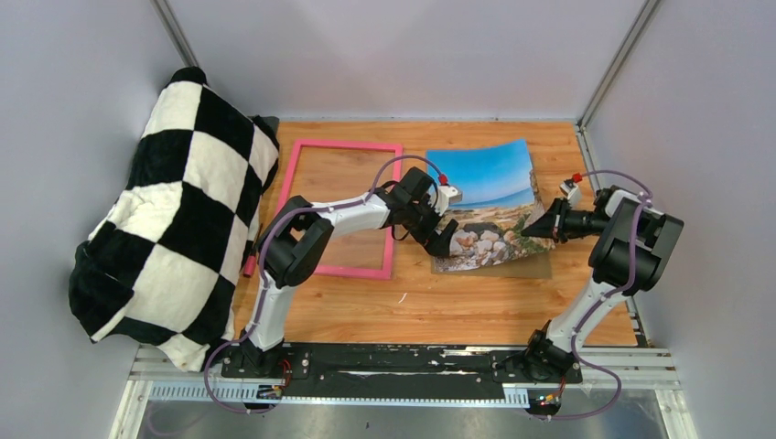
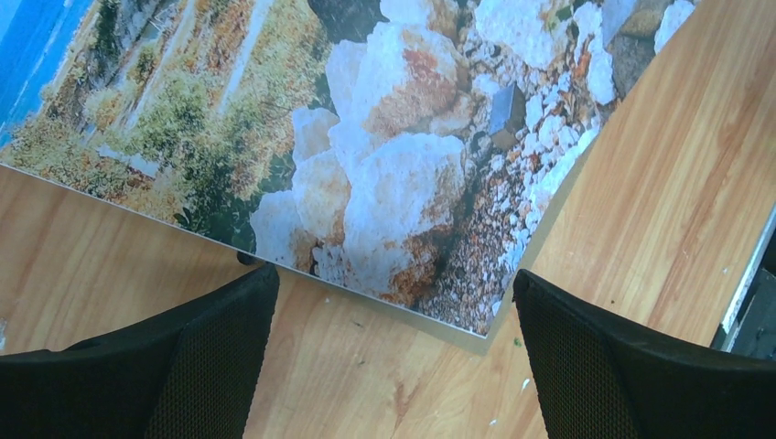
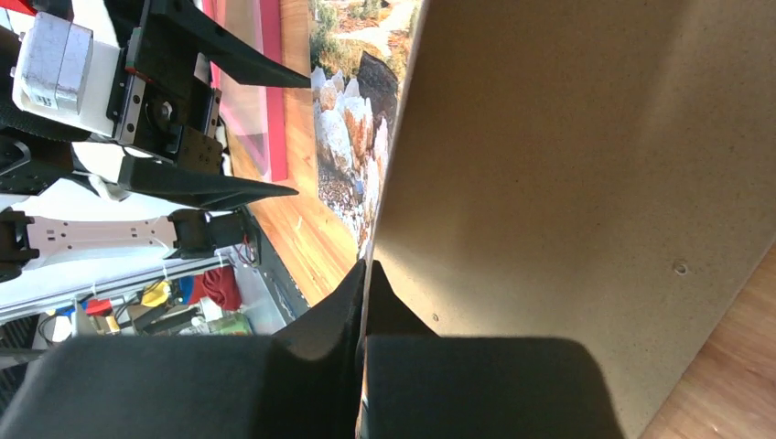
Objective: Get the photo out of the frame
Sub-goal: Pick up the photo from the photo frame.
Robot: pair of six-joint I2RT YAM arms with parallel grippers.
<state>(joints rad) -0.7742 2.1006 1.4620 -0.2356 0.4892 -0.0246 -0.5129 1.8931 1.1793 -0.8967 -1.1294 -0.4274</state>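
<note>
Top external view gives me the layout: the frame [image 1: 340, 144] lies flat on the left half of the wooden table [image 1: 439, 306], with table wood showing through its opening. The photo [image 1: 480, 174] is out of it, just to its right, with a strip of wood between them. Its far edge curls upward. A brown backing board [image 1: 538, 266] lies under the photo and pokes out at the near right corner.

My left gripper [image 1: 446, 240] hangs over the photo's near left corner with its jaws spread wide. On the left wrist camera both fingers [image 2: 201, 357] sit clear of the print, holding nothing. The left forearm crosses above the frame's right side.

My right gripper [image 1: 533, 229] comes in sideways from the right and is clamped on the photo's right edge, which looks raised there. On the right wrist view a brown surface fills the right side of the pinch, and I cannot tell whether the board is caught too.

A big black-and-white checked cushion [image 1: 174, 210] crowds the left edge, overhanging the table and reaching the frame's left side. Pale walls close in the far side and both flanks. Open wood runs along the near side, between the photo and the arm bases, with one small white speck [image 1: 401, 297] on it. Right of the photo the table strip is narrow and taken up by my right arm.
</note>
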